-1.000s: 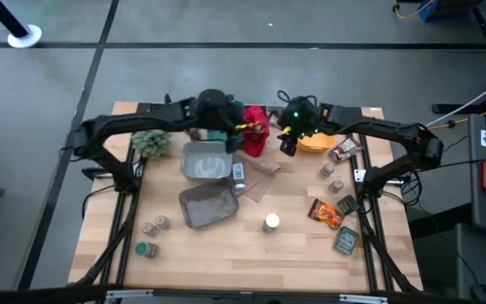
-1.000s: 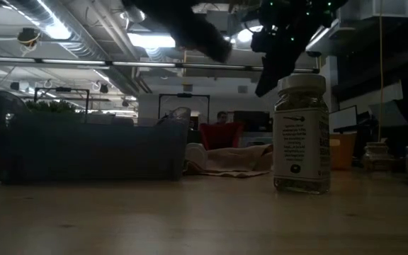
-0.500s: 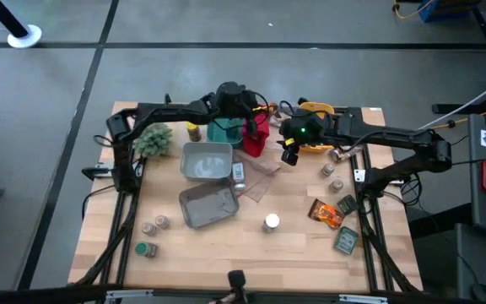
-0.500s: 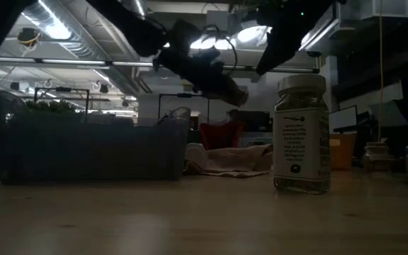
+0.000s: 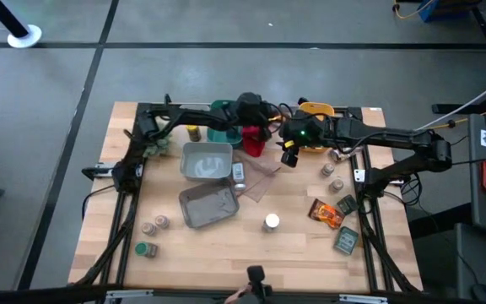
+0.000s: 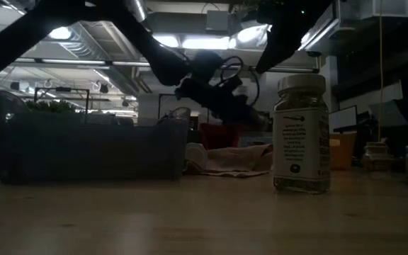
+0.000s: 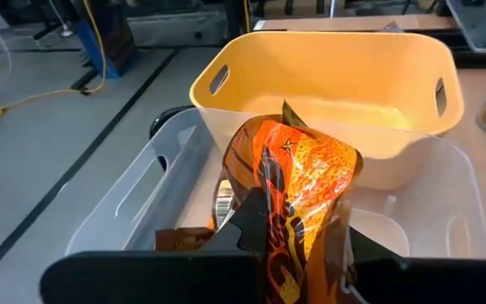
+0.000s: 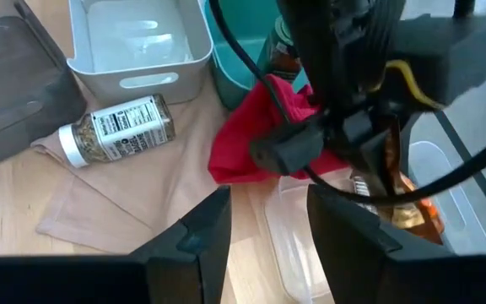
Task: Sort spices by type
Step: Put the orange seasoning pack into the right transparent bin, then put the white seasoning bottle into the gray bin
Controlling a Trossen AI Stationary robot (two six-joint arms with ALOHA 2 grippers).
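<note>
Wooden table (image 5: 226,245) spreads under my two arms, a yellow bin (image 7: 327,80) sits just behind a clear bin (image 7: 142,190), above which my left gripper (image 7: 298,245) is clamped on an orange packet (image 7: 298,181), while my right gripper (image 8: 268,224) hovers nearby, fingers apart and empty.

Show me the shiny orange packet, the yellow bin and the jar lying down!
orange packet (image 7: 298,181), left wrist view, its crinkled front.
yellow bin (image 7: 327,80), left wrist view, its inside wall.
lying jar (image 8: 121,127), right wrist view, its label.
</note>
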